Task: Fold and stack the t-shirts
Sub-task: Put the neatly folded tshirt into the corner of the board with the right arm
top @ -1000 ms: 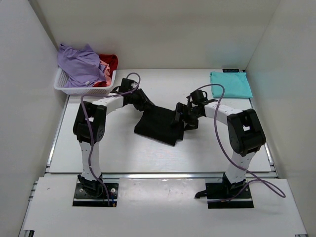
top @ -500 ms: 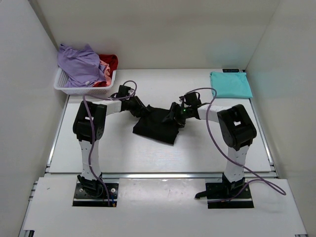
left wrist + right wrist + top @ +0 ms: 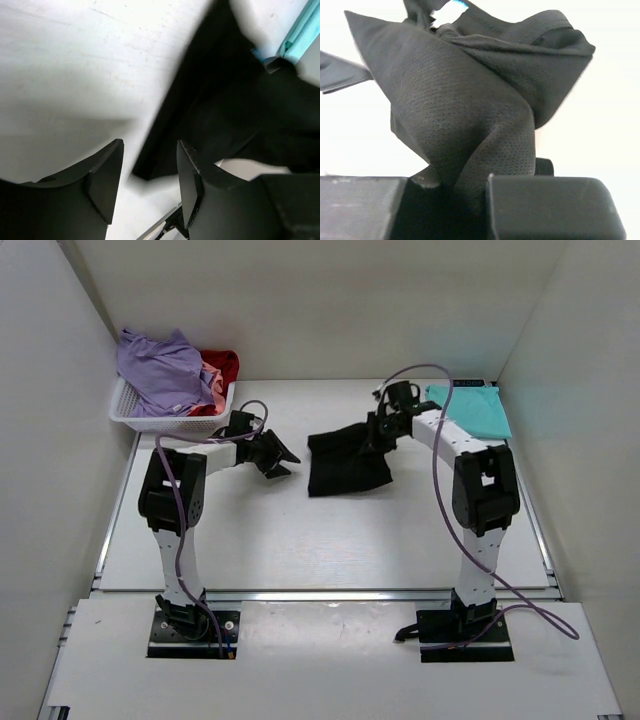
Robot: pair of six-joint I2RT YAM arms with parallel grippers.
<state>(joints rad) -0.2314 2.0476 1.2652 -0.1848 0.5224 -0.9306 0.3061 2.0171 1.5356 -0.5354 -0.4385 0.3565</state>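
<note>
The right fingers (image 3: 545, 205) are clamped on the black t-shirt (image 3: 345, 462), bunched at the middle of the desk (image 3: 250, 540). The left fingers (image 3: 102, 172) stand apart and empty, left of it. The teal t-shirt (image 3: 478, 412) lies far right, its edge behind the right arm. The basket (image 3: 128, 418), far left, holds the lavender t-shirt (image 3: 160, 375), pink t-shirt (image 3: 209, 375) and red t-shirt (image 3: 226, 364).

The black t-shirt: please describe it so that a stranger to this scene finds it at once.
On the white table, look near the middle, slightly right. There lies the black t-shirt, one edge pinched in the right claw. It is the only black cloth: the teal t-shirt lies folded in the far right corner, the other shirts in the basket at far left.
</note>
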